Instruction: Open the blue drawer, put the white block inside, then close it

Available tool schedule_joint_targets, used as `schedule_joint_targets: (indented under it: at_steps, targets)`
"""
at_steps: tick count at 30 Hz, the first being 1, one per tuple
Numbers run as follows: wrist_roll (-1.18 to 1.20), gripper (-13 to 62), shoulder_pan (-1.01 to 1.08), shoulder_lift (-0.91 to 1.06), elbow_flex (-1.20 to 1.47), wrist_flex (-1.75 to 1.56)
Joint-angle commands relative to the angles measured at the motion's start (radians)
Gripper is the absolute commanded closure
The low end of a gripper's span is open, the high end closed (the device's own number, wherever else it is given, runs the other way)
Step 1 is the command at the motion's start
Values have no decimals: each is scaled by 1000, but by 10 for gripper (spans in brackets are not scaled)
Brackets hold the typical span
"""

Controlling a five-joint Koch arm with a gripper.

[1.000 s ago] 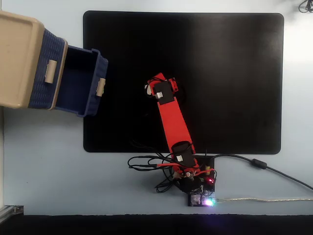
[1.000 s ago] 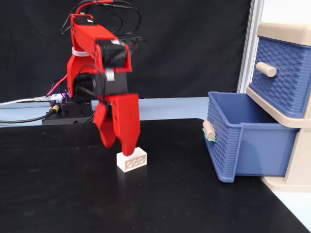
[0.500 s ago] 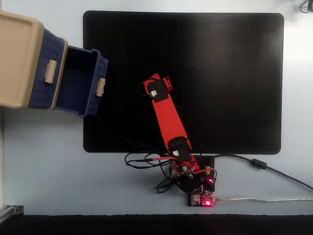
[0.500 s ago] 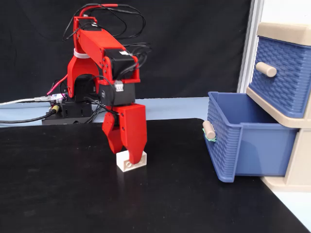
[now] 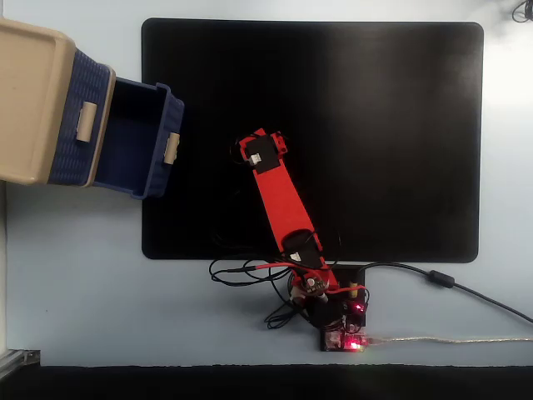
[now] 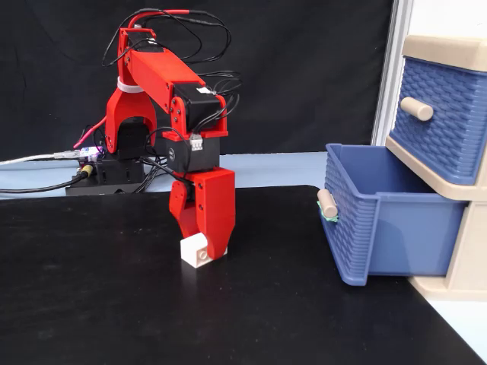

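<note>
At centre frame in a fixed view, the red gripper (image 6: 199,247) stands down over the white block (image 6: 193,252) on the black mat (image 6: 91,304). Its jaws straddle the block, but whether they are clamped on it I cannot tell. The blue drawer (image 6: 380,220) sits pulled open at right.

The red plastic hobby arm (image 6: 163,76) rises from its base, bends forward at the elbow and points its wrist straight down. Its red two-jawed gripper (image 6: 204,249) hangs low, tips at the surface, jaws drawn in close around a small block.
</note>
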Motion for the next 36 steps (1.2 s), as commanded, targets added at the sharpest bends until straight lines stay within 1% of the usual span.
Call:
schedule_joint_targets:
  at_steps: [1,4,6,8,9,12,15,17,19,22,29,30,33,34,35,36]
  targets:
    - [0,577,18,35,-46,51]
    - [-21,577,26,133,-155,201]
    - [-43,577,20,207,-290,331]
    - [-41,577,11,232,-472,431]
    - [-38,577,-3,227,-571,459]
    - [6,577,-156,178,-850,460]
    - [110,577,-285,63,-1077,405]
    - [152,577,-347,-37,-1212,308]
    - [164,577,-419,-107,-1282,198]
    - [164,577,-469,-164,-1289,71]
    - [164,570,-471,-186,-1287,60]
    - [164,534,-471,-193,-1289,52]
    - [150,283,-468,-224,-1299,35]
    - [147,213,-466,-235,-1299,21]
    - [147,179,-465,-238,-1299,11]
    - [147,168,-463,-239,-1299,3]
